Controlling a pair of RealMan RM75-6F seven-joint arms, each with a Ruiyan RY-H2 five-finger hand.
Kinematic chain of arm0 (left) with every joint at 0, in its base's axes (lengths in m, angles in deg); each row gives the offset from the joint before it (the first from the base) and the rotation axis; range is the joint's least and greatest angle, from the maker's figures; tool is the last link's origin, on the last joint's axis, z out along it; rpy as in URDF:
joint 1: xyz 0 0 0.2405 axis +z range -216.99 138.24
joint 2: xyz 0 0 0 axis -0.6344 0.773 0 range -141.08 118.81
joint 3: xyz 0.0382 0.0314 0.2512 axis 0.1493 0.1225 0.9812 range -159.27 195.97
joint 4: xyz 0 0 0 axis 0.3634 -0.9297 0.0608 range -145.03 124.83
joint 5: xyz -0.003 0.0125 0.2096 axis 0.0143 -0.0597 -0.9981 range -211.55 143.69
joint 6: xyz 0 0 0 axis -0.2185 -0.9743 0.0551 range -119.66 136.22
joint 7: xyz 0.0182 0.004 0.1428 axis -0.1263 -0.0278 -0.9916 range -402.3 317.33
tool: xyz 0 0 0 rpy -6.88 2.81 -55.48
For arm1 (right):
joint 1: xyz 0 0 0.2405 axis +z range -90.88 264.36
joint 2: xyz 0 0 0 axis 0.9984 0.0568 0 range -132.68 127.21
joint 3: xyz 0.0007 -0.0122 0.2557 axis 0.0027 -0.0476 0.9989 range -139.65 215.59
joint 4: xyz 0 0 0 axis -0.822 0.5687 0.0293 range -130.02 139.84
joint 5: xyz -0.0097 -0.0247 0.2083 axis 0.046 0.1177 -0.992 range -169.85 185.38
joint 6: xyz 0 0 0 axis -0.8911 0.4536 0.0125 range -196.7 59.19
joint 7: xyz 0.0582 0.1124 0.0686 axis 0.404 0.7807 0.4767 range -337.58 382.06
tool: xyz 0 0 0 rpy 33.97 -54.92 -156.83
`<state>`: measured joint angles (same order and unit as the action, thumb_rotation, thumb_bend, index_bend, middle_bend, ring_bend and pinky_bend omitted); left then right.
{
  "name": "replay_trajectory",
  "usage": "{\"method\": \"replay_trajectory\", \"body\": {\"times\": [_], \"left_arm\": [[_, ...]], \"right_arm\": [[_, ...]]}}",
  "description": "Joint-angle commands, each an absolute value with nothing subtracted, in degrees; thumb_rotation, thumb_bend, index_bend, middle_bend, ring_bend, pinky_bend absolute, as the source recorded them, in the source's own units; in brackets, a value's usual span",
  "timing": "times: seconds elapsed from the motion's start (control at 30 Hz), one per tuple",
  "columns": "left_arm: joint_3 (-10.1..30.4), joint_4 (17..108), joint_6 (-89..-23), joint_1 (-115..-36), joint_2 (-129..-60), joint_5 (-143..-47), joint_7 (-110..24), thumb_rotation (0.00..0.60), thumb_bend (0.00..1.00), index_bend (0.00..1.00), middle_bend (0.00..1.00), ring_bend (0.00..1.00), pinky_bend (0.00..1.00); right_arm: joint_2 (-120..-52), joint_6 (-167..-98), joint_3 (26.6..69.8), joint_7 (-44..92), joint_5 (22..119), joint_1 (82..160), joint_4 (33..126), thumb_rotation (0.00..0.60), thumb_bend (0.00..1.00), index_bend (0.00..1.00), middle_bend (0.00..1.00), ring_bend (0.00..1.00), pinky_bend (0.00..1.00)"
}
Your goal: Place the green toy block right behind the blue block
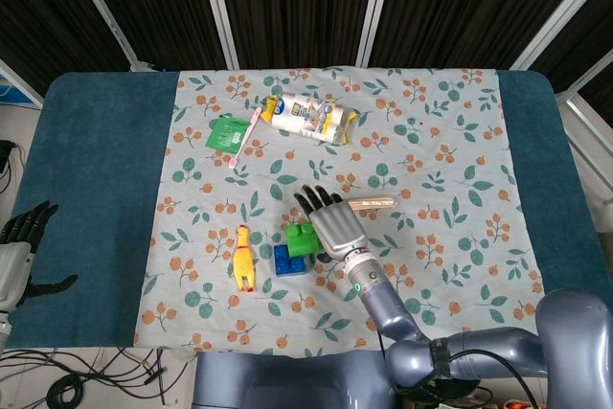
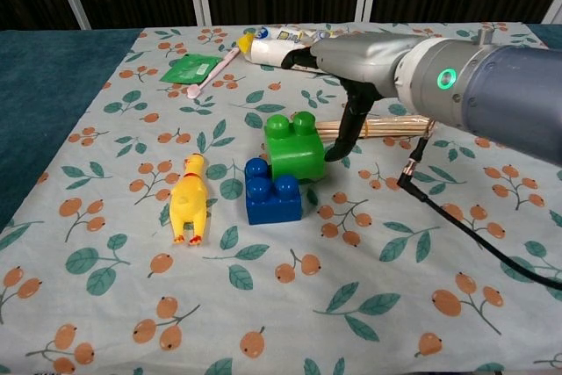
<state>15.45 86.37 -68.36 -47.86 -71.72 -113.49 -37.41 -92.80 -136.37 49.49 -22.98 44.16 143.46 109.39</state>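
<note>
Right hand (image 2: 351, 85) of mine hangs with its fingers spread wide and nothing in them, raised over the middle of the bench (image 1: 86, 141), just beyond and to the right of the green plastic toy block (image 2: 294, 148). One dark finger (image 2: 345, 133) reaches down close by the block's right side; I cannot tell whether it touches.

That green toy block stands upright on the floral cloth (image 1: 441, 141), studs up, directly behind the blue plastic toy block (image 2: 272, 191) and pressed against its far face, a little toward the right. Both sit near the front edge of the bench, closer to the middle than to either corner, with the yellow rubber chicken (image 2: 188, 198) just to their left and a bundle of wooden sticks (image 2: 373, 128) behind my hand.

I judge the placing done and the step in hand to be the release and lift away. The next move calls for drawing my hand up and back without brushing the green block, which looks light and easy to nudge.

My left hand (image 1: 17, 256) rests off the bench's front left corner, fingers loosely apart, holding nothing.
</note>
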Motion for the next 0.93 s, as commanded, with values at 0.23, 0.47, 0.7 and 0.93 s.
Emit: {"method": "replay_trajectory", "body": {"times": [0.23, 0.47, 0.7, 0.93], "left_arm": [[15.56, 86.08, -68.91, -47.71, -72.06, -113.74, -38.83, 0.600, 0.01, 0.00, 0.00, 0.00, 0.00], [15.84, 85.99, -69.92, -47.45, -72.63, -114.61, -40.75, 0.600, 0.01, 0.00, 0.00, 0.00, 0.00], [15.97, 84.97, -71.15, -47.22, -73.44, -115.59, -42.72, 0.600, 0.01, 0.00, 0.00, 0.00, 0.00], [15.88, 85.00, -71.26, -47.08, -73.62, -115.09, -43.64, 0.600, 0.01, 0.00, 0.00, 0.00, 0.00]], "right_arm": [[-78.86, -144.02, 40.96, -13.62, 58.47, 131.17, 118.50, 0.600, 0.10, 0.00, 0.00, 0.00, 0.20], [-72.58, -150.01, 32.44, -3.00, 71.44, 119.76, 115.38, 0.600, 0.10, 0.00, 0.00, 0.00, 0.19], [-70.28, -153.81, 27.99, 2.24, 78.35, 111.63, 111.08, 0.600, 0.07, 0.00, 0.00, 0.00, 0.18], [-70.40, -159.35, 27.52, 6.16, 83.46, 105.05, 106.11, 0.600, 0.06, 0.00, 0.00, 0.00, 0.18]]}}
